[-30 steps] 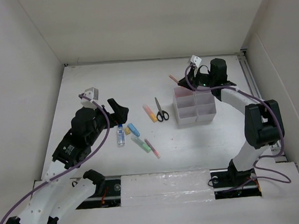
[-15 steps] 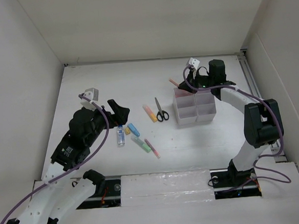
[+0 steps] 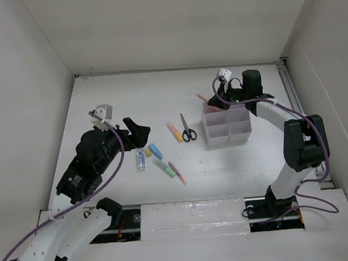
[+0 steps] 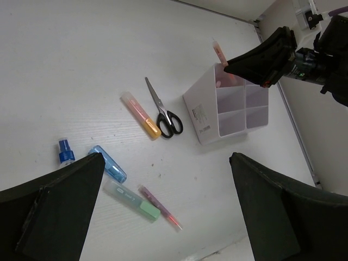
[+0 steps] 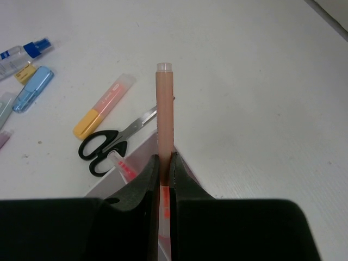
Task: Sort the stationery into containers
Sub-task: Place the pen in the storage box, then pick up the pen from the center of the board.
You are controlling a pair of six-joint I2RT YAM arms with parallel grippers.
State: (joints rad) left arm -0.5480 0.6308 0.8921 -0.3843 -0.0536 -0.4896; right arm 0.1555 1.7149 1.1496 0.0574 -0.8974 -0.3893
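While right hand (image 5: 165, 163) is pinching the pink pen (image 5: 165, 103), tilted over the container's (image 3: 217, 138) back-left compartment, & left hand (image 3: 137, 128) is hanging wide, letting go early is risking it toppling onto desk (image 3: 112, 99).

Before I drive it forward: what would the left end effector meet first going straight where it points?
Probably the orange marker, with the scissors right beside it; the open left end effector hangs well above the desk.
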